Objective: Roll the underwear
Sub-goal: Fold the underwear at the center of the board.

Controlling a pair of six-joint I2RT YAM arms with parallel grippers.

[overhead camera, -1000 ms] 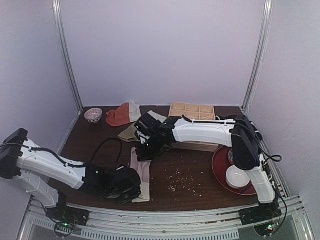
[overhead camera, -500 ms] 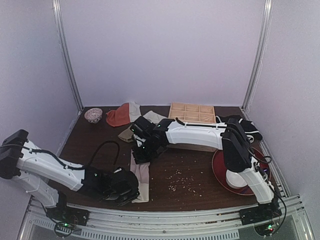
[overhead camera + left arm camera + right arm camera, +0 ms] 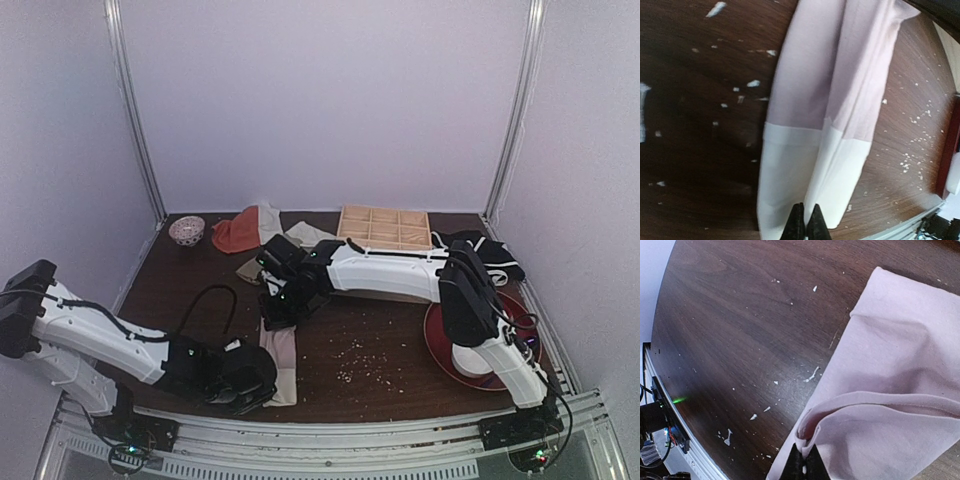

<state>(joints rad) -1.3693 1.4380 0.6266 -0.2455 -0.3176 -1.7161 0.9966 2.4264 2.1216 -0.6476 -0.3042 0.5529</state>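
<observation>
The underwear (image 3: pixel 285 350) lies folded into a long narrow strip on the dark wooden table, mauve-pink with its white waistband (image 3: pixel 790 165) at the near end. My left gripper (image 3: pixel 255 385) sits at that near end. In the left wrist view its tips (image 3: pixel 805 226) are shut together on the waistband's middle fold. My right gripper (image 3: pixel 277 312) is at the strip's far end. The right wrist view shows it (image 3: pixel 803 460) shut on a raised fold of pink fabric (image 3: pixel 890 365), lifted and curled back over the layer beneath.
A wooden compartment box (image 3: pixel 385 225) stands at the back. A red tray (image 3: pixel 440 345) with a white bowl (image 3: pixel 470 360) is at the right. An orange-red and white cloth (image 3: pixel 240 230), an olive cloth (image 3: pixel 255 268) and a small bowl (image 3: pixel 187 230) lie back left. Crumbs (image 3: pixel 360 360) dot the middle.
My right arm has swung left and nearer, carrying the pinched far end of the fabric with it. The left gripper has barely moved.
</observation>
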